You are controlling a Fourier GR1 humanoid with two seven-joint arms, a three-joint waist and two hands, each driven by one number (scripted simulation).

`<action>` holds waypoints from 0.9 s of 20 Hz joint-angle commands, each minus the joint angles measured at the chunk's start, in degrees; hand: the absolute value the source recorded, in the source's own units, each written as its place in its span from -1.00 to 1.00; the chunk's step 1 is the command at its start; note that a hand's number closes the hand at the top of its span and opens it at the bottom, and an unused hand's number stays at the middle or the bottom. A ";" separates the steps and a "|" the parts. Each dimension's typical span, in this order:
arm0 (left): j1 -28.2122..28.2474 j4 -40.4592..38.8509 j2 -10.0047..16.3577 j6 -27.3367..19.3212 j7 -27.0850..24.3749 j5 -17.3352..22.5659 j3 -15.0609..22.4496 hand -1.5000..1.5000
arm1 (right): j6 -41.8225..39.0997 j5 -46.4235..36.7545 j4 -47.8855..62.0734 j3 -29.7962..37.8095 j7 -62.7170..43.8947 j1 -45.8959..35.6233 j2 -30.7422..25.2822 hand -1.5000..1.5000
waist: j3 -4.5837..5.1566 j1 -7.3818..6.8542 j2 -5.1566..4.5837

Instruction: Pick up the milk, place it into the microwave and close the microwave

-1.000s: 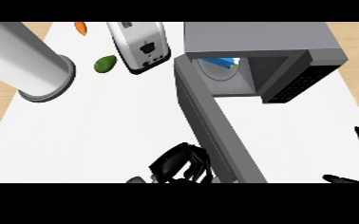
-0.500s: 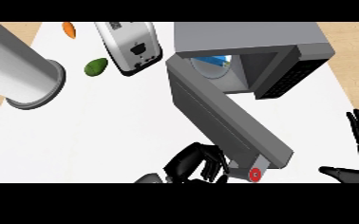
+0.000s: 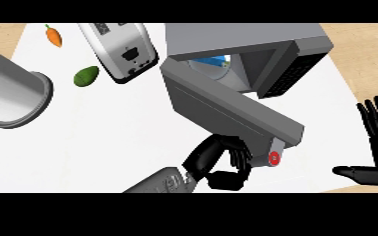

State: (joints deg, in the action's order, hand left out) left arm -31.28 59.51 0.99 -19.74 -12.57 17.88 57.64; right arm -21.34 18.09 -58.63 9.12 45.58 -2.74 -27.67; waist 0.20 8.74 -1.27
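Shows the milk (image 3: 214, 64) inside the open microwave (image 3: 244, 37) at the surface's (image 3: 111, 125) far edge, left hand (image 3: 218, 162) curled round the door's (image 3: 221, 105) free end, right hand (image 3: 367, 122) spread, fingers up, by the right edge.

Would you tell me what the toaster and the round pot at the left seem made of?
The toaster looks like shiny metal: silver-white sides with a soft sheen, dark slots. The pot also seems metal, plain grey with a darker rim; steel or aluminium, I cannot tell.
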 commanded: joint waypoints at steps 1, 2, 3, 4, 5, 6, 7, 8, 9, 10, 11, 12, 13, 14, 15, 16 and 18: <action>-5.18 -0.47 -0.94 -2.70 -0.28 4.47 0.14 1.00 | -4.36 0.98 -1.56 -0.99 0.72 -0.74 -0.54 -1.00 | 0.05 2.35 -0.48; -6.32 -0.46 -0.93 -4.11 0.21 4.68 -0.33 1.00 | -4.71 0.94 -2.73 -1.58 0.00 -1.01 -1.02 -1.00 | 0.12 3.32 -0.42; -7.24 -0.99 -0.92 -4.92 -1.18 5.04 -0.78 1.00 | -5.38 1.62 -2.40 -1.21 -0.90 -1.51 -2.01 -1.00 | 0.11 3.14 -0.62; -9.15 -0.85 -0.92 -5.48 0.37 5.52 -0.79 1.00 | -4.98 1.01 -3.54 -2.44 -1.33 -2.21 -1.41 -1.00 | 0.11 3.91 -0.61; -10.47 -1.60 -0.92 -6.13 -2.24 4.83 -1.31 1.00 | -4.75 1.59 -4.13 -2.11 -1.91 -3.17 -1.77 -1.00 | 0.18 3.80 -0.66; -11.60 -1.74 -0.92 -7.13 -1.85 5.57 -1.67 1.00 | -4.79 1.28 -4.21 -3.05 -1.69 -2.68 -0.87 -1.00 | 0.07 4.51 -0.86; -12.49 -2.61 -0.93 -7.01 -2.37 6.40 -2.23 1.00 | -4.76 1.70 -4.76 -2.40 -2.06 -3.66 -2.02 -1.00 | 0.09 4.97 -1.12; -13.30 -2.45 -0.94 -7.81 -2.00 7.20 -1.88 1.00 | -5.90 1.57 -4.83 -3.15 -2.61 -3.63 -2.56 -1.00 | 0.00 5.24 -1.18; -15.19 -3.54 -0.94 -7.90 -1.95 7.52 -3.05 1.00 | -6.16 2.12 -4.83 -2.78 -2.79 -3.88 -3.02 -1.00 | -0.06 5.93 -1.45; -16.41 -3.58 -0.94 -8.41 -1.70 8.35 -3.59 1.00 | -5.53 2.35 -5.57 -2.69 -3.52 -4.93 -3.21 -1.00 | -0.01 6.47 -1.51; -17.12 -4.39 -0.95 -9.35 -1.04 8.74 -3.21 1.00 | -6.17 2.88 -5.61 -2.03 -3.18 -4.38 -4.17 -1.00 | -0.14 7.37 -1.36; -18.11 -5.21 -0.95 -8.88 -1.93 9.43 -4.02 1.00 | -6.29 2.66 -6.35 -2.36 -3.96 -4.83 -4.96 -1.00 | -0.03 7.54 -1.62; -19.61 -5.72 -0.96 -9.03 -1.82 9.91 -4.64 1.00 | -5.09 3.62 -6.30 -2.25 -4.58 -5.72 -3.40 -1.00 | -0.10 7.89 -1.98; -20.66 -6.43 -0.96 -9.33 -1.33 10.54 -4.96 1.00 | -5.70 3.82 -6.67 -2.53 -4.25 -5.73 -3.33 -1.00 | -0.20 8.47 -2.07; -21.08 -7.07 -0.96 -9.91 -1.96 10.77 -5.10 1.00 | -5.75 4.23 -7.10 -2.23 -4.68 -6.13 -3.88 -1.00 | -0.16 9.11 -2.18; -22.30 -7.34 -0.96 -9.66 -1.25 11.84 -5.43 1.00 | -6.00 4.16 -7.24 -2.67 -4.94 -6.63 -3.90 -1.00 | -0.22 9.11 -2.36; -24.47 -8.67 -0.95 -10.22 -1.15 12.55 -6.26 1.00 | -6.76 4.80 -7.82 -3.51 -5.70 -7.49 -3.43 -1.00 | -0.31 9.60 -2.75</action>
State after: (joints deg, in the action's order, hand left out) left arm -51.07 52.20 0.65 -29.07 -13.68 28.64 53.12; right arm -25.05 21.98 -65.88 6.34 39.11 -8.83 -31.29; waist 0.02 17.06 -3.51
